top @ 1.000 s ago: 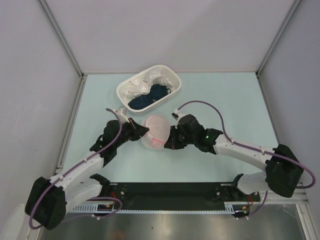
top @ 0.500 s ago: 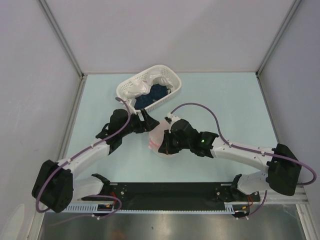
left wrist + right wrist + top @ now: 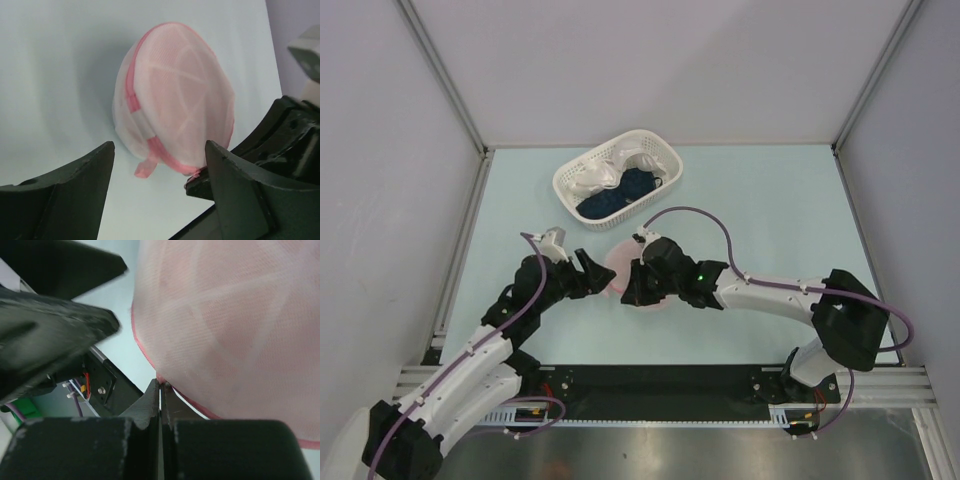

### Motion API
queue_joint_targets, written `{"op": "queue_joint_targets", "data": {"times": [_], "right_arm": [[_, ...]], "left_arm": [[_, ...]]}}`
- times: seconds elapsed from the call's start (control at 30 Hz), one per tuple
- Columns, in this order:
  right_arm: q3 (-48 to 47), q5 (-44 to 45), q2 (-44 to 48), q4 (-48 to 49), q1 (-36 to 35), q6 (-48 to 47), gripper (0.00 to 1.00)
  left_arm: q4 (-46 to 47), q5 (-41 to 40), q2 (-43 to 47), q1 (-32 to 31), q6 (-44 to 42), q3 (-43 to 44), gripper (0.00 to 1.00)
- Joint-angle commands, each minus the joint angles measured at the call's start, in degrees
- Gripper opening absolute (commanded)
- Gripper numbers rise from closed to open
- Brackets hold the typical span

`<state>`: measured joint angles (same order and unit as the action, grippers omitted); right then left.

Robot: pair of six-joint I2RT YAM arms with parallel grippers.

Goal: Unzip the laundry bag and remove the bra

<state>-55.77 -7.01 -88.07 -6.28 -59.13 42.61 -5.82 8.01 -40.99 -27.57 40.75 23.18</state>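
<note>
Laundry bag (image 3: 175, 100): right pincer (image 3: 161, 386) tight on its edging (image 3: 131, 95), left pincer (image 3: 159, 155) wide, basket (image 3: 560, 185) beyond.

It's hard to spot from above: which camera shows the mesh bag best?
Left wrist: nearly the whole bag, pink zip edging included. Right wrist shows only close-up mesh; the top view, just a pink sliver.

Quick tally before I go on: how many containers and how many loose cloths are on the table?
Containers: 2 (white lattice plastic basket; translucent white mesh pouch with pink zip edging)
Loose cloths: 2 (white cloth and dark blue cloth, both inside the basket)
Total: 4
Whatever tints the pouch pink inside is not counted.
</note>
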Motion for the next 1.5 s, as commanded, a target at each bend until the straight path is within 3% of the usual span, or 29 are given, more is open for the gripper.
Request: {"op": "queue_joint_targets", "data": {"times": [0.0,0.13,0.23,0.33,0.37,0.47,1.47], "right_arm": [[-3.29,-1.69,-1.49,4.61,-0.63,0.01,0.0],[-4.0,-2.4,-1.93,5.4,-1.25,-0.07,0.0],[-4.52,-2.31,-2.28,5.14,-1.51,-0.42,0.0],[-4.53,-2.31,-2.63,4.7,-1.6,-0.33,0.0],[-4.44,-2.22,-2.72,4.7,-1.6,-0.25,0.0],[-4.26,-1.96,-2.89,4.18,-1.69,-0.51,0.0],[2.68,3.75,4.92,-1.8,-0.11,0.02,0.0]], "left_arm": [[0.81,1.75,1.71,-0.2,4.33,-2.35,0.77],[3.01,3.06,-1.01,-0.11,4.95,-2.96,0.7],[4.5,3.59,-3.04,-0.2,5.3,-2.79,0.57],[5.21,2.98,-3.13,-0.2,5.65,-2.7,0.28],[5.3,2.28,-3.04,-0.2,5.83,-2.7,0.12],[5.38,1.83,-3.22,-0.2,5.92,-2.44,0.0],[8.37,0.51,-8.93,1.91,2.76,0.11,0.0]]}}
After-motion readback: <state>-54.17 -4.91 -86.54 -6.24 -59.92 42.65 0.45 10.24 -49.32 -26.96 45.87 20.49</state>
